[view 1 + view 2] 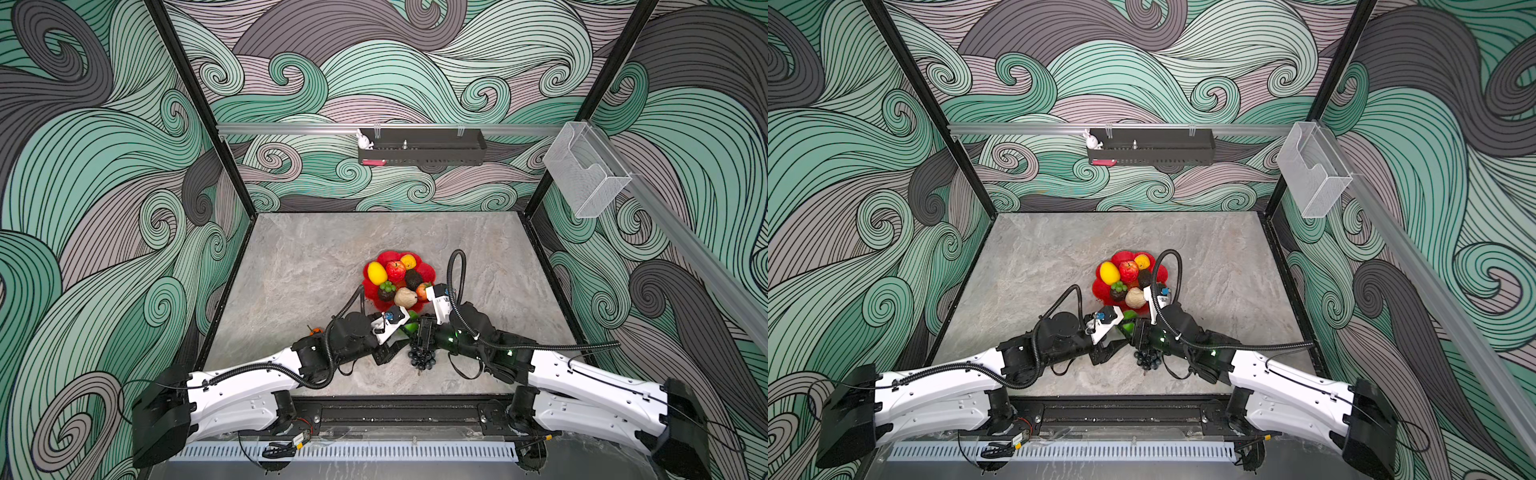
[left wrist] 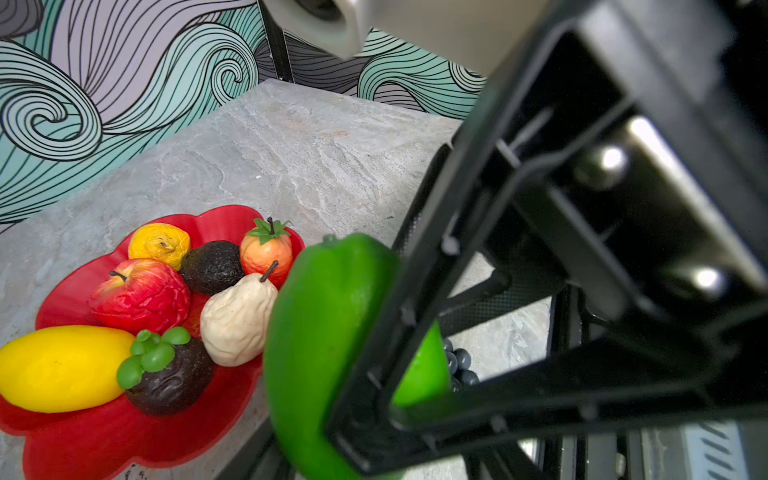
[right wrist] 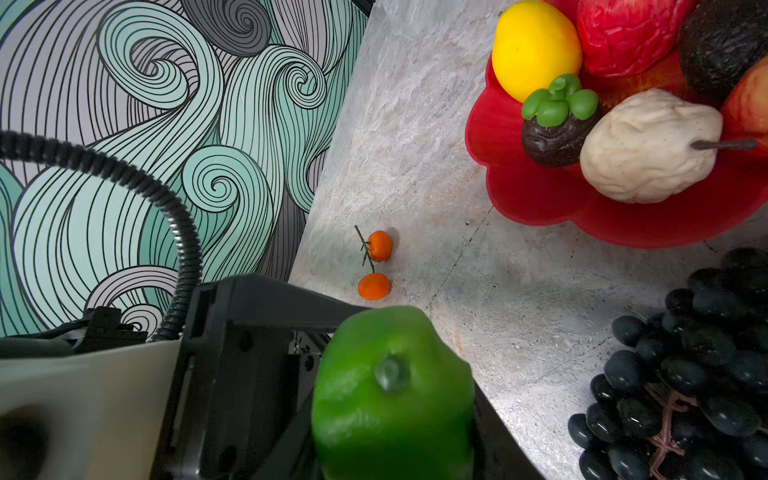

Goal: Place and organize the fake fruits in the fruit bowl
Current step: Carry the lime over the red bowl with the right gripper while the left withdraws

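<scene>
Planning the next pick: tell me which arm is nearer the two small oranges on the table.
Left. The left arm's wrist sits right beside the small oranges; the right arm reaches in from the opposite side, beyond the green lime.

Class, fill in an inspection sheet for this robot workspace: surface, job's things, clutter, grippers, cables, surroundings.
Surface: grey stone-look table, no spills seen.
Job's things: red bowl holds seven visible fruits; grape bunch and small oranges lie on the table; lime held above it.
Clutter: nothing seen.
Grippers: right gripper shut on the lime; left gripper beside it, grip unclear.
Cables: black corrugated hoses loop over both wrists.
Surroundings: patterned walls; black wall tray with white rabbit; clear holder.
</scene>
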Controlling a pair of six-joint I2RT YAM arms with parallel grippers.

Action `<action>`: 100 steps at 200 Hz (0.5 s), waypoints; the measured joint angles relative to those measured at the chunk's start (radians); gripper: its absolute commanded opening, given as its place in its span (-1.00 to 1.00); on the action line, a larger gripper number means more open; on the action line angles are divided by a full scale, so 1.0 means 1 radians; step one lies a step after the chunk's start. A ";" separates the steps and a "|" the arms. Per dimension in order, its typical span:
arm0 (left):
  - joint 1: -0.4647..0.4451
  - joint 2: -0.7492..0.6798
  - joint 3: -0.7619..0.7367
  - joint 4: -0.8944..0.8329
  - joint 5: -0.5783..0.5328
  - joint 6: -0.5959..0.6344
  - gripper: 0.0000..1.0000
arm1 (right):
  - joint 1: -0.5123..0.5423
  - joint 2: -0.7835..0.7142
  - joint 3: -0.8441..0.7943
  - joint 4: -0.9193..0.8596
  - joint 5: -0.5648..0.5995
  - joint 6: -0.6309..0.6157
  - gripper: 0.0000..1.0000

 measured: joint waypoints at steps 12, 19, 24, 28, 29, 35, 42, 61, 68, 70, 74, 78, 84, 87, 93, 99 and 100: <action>0.000 -0.019 0.000 -0.018 -0.029 -0.007 0.42 | 0.001 0.000 0.015 -0.031 0.012 -0.012 -0.23; 0.000 -0.035 -0.005 -0.023 -0.052 -0.013 0.43 | 0.001 0.000 0.027 -0.053 0.021 -0.025 -0.22; 0.000 -0.050 -0.010 -0.024 -0.075 -0.018 0.44 | 0.001 0.000 0.040 -0.078 0.031 -0.037 -0.22; 0.000 -0.068 -0.017 -0.027 -0.097 -0.021 0.45 | 0.001 0.000 0.050 -0.093 0.037 -0.047 -0.22; 0.000 -0.071 -0.018 -0.027 -0.101 -0.021 0.46 | 0.001 0.000 0.055 -0.098 0.039 -0.052 -0.22; 0.000 -0.094 -0.028 -0.032 -0.131 -0.027 0.49 | 0.000 0.000 0.073 -0.125 0.051 -0.067 -0.22; 0.000 -0.123 -0.039 -0.037 -0.169 -0.031 0.53 | -0.003 0.000 0.099 -0.158 0.065 -0.089 -0.22; 0.006 -0.197 -0.068 -0.050 -0.288 -0.050 0.55 | -0.017 0.003 0.174 -0.240 0.095 -0.157 -0.24; 0.014 -0.220 -0.075 -0.060 -0.329 -0.058 0.55 | -0.027 0.007 0.197 -0.262 0.101 -0.179 -0.24; 0.018 -0.229 -0.077 -0.063 -0.344 -0.061 0.55 | -0.032 0.008 0.204 -0.268 0.102 -0.187 -0.24; 0.024 -0.240 -0.080 -0.070 -0.369 -0.067 0.55 | -0.039 0.010 0.214 -0.277 0.105 -0.198 -0.23; 0.031 -0.251 -0.082 -0.077 -0.394 -0.074 0.55 | -0.048 0.013 0.224 -0.288 0.107 -0.212 -0.23; 0.042 -0.268 -0.085 -0.089 -0.431 -0.085 0.55 | -0.061 0.017 0.234 -0.301 0.110 -0.229 -0.22; 0.048 -0.275 -0.085 -0.095 -0.449 -0.090 0.55 | -0.068 0.020 0.239 -0.307 0.111 -0.235 -0.22; 0.060 -0.288 -0.086 -0.105 -0.478 -0.100 0.55 | -0.083 0.027 0.247 -0.322 0.111 -0.251 -0.23; 0.075 -0.302 -0.086 -0.118 -0.509 -0.113 0.55 | -0.098 0.036 0.253 -0.334 0.110 -0.266 -0.23; 0.076 -0.303 -0.087 -0.120 -0.512 -0.115 0.55 | -0.099 0.037 0.254 -0.336 0.110 -0.268 -0.23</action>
